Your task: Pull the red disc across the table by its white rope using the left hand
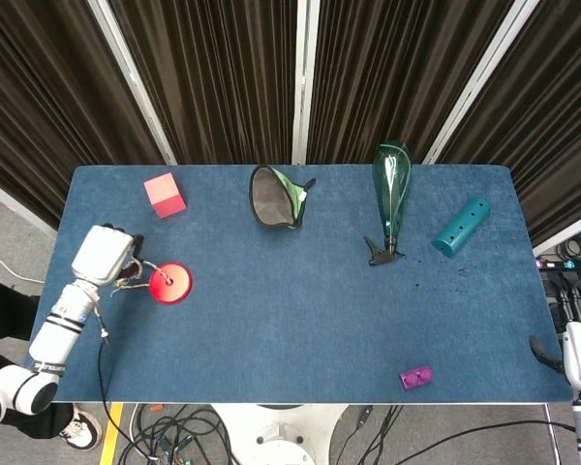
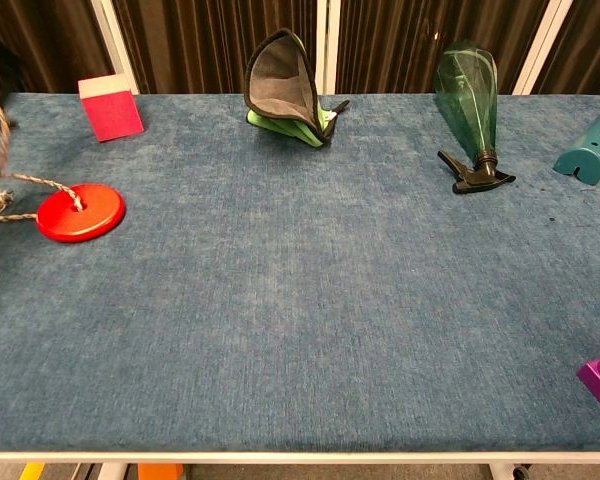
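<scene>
The red disc (image 1: 169, 283) lies flat near the table's left edge, also at the left in the chest view (image 2: 80, 212). Its white rope (image 1: 133, 276) runs a short way left from the disc's centre. In the chest view the rope (image 2: 20, 185) lies slack in loops and rises toward the top-left corner. My left hand (image 1: 107, 254) is over the table just left of the disc and holds the rope's far end. My right hand (image 1: 576, 351) shows only partly at the bottom right corner, off the table, and its fingers are mostly hidden.
A pink cube (image 1: 164, 194) sits at the back left, close behind the disc. A green-and-black pouch (image 1: 276, 197), a green spray bottle (image 1: 391, 194) and a teal cylinder (image 1: 462, 226) line the back. A purple block (image 1: 416, 377) lies front right on the blue table (image 1: 300, 310).
</scene>
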